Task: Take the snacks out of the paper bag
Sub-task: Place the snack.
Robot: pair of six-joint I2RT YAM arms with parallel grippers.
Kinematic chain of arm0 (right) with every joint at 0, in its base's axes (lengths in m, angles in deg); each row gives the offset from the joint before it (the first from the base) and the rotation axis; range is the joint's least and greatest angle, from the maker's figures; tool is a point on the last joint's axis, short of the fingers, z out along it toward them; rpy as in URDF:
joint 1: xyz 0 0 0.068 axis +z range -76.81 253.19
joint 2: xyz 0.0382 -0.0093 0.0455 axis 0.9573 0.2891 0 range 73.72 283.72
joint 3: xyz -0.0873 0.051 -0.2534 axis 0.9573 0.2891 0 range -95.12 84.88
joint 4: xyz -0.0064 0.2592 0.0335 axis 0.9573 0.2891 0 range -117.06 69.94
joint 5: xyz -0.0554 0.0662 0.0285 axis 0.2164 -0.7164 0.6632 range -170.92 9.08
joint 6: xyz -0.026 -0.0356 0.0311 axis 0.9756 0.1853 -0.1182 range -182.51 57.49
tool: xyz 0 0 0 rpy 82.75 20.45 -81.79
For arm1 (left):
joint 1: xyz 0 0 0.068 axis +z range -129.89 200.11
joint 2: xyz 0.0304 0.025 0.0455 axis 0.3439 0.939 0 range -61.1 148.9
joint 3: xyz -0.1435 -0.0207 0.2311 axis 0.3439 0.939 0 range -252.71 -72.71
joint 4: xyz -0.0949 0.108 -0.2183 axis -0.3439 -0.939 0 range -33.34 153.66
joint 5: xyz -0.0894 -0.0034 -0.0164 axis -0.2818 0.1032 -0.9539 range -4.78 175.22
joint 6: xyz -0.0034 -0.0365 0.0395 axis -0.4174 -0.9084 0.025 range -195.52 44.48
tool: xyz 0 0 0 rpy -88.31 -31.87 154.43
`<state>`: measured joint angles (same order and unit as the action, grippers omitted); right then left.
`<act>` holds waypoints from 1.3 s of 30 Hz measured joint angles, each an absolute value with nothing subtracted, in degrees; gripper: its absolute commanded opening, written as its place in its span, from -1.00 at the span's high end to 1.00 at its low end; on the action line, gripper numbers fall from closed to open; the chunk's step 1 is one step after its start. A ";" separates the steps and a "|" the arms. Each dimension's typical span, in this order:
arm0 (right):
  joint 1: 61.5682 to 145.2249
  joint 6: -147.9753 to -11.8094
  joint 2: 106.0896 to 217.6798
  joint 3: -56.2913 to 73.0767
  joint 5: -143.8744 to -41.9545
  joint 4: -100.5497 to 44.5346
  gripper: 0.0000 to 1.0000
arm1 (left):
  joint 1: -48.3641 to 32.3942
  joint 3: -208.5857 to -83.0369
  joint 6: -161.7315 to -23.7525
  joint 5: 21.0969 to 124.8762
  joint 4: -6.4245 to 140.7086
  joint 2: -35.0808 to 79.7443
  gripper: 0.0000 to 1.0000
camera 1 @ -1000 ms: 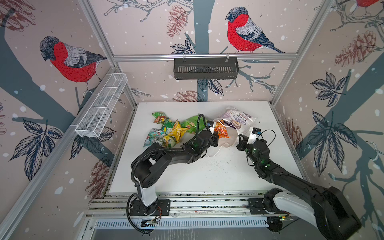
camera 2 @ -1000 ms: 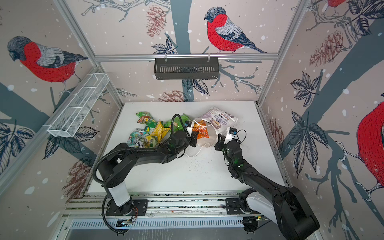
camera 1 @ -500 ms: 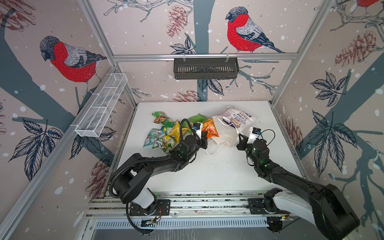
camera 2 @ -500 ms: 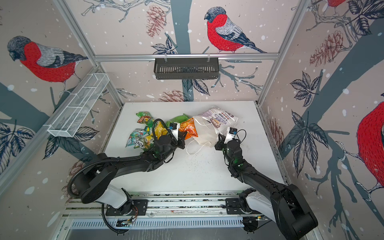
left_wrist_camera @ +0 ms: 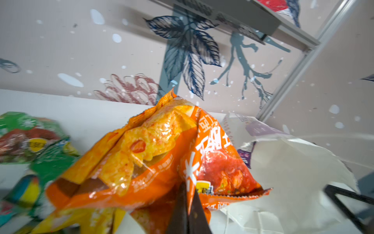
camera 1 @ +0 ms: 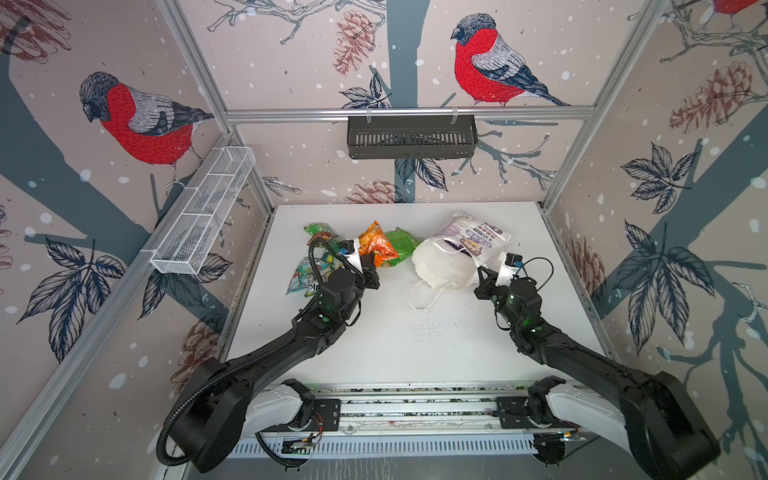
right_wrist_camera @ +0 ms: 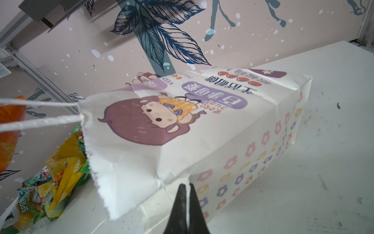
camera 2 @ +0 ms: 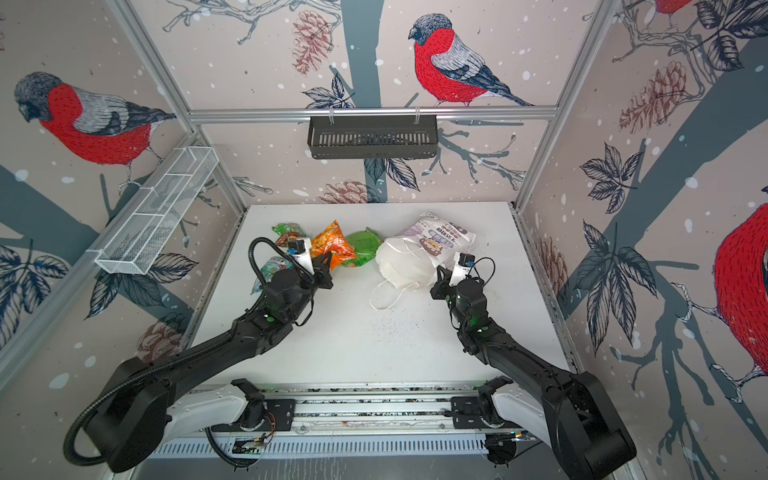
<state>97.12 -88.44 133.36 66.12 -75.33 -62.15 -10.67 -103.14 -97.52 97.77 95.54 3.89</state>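
Bird-patterned walls close in a white table (camera 1: 395,340) where the paper bag (camera 1: 449,266) lies on its side toward the right rear, its mouth facing the left arm and a cord handle (camera 1: 424,295) trailing on the surface. A second ago the left gripper (camera 1: 370,272) was at that mouth; now it has drawn back toward the left, its jaws clamped on the lower edge of an orange packet (left_wrist_camera: 153,154), which is lifted and fully clear of the bag. It hangs just beside a green packet (camera 1: 401,245) that sits against the mouth; whether that one is wholly out I cannot tell. The right gripper (right_wrist_camera: 186,194) has not moved and stays pinched together on the bag's side edge near the opening, pinning it down. A heap of packets (camera 1: 311,270) already lies by the left arm, so the orange one likely joins it next. The bag's inside is hidden, so how many remain is unclear.
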 measured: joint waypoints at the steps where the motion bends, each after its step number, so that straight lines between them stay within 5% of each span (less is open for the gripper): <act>1: 97.12 -87.96 132.79 66.25 -75.29 -61.93 1.00 | -9.27 -102.81 -98.18 97.84 94.40 3.09 1.00; 22: 97.12 -87.57 129.36 67.06 -74.89 -59.85 1.00 | 7.62 -98.36 -105.54 97.66 88.06 8.96 1.00; 23: 97.12 -87.57 129.29 67.10 -74.89 -59.85 1.00 | 7.91 -98.73 -105.50 97.66 87.98 9.99 0.82; 25: 97.12 -87.39 129.09 67.17 -75.00 -59.87 1.00 | 7.99 -100.13 -105.30 97.71 87.45 11.98 0.10; 27: 97.12 -87.20 128.48 67.52 -75.96 -59.96 1.00 | 8.02 -102.57 -104.84 97.16 86.10 14.01 -0.25; 39: 96.75 -84.88 123.70 71.58 -75.66 -59.04 1.00 | -4.25 -110.64 -96.49 98.19 79.69 9.36 -0.37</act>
